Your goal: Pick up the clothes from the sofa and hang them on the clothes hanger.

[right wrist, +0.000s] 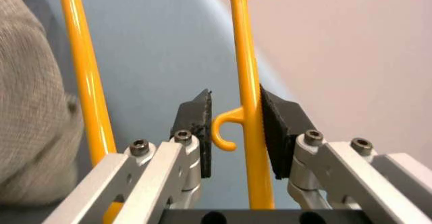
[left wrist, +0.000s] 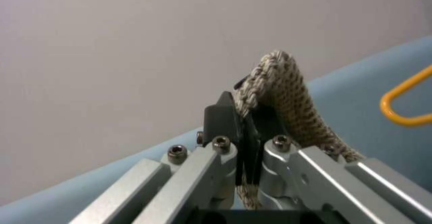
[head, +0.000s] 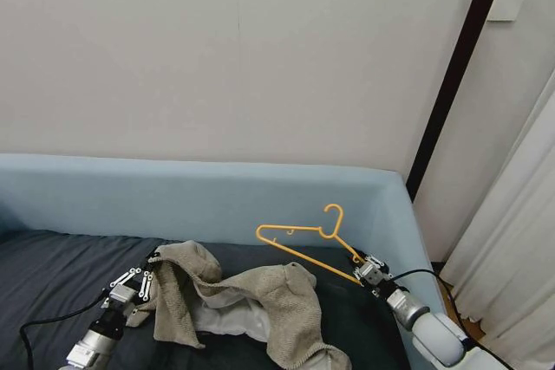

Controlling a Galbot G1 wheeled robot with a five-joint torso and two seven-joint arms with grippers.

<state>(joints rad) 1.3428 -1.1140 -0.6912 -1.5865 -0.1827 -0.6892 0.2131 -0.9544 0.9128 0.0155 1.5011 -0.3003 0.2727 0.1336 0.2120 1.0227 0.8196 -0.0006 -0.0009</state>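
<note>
Nearest you, your left gripper [head: 132,286] is clenched on a knit fold at the left end of the beige sweater [head: 286,296], which lies crumpled on the sofa [head: 217,197] seat. Your right gripper [head: 368,269], just off the sweater's right end, grasps the orange hanger [head: 303,254], whose long bar slants up and back over the sweater's middle. The wrist views make both grips plain: fabric pinched, bar between the pads.

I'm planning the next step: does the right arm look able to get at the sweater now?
Probably reachable, nothing lies between; the sweater sprawls beside the right hand. But that hand grips the orange hanger, and the left hand pinches the sweater.
</note>
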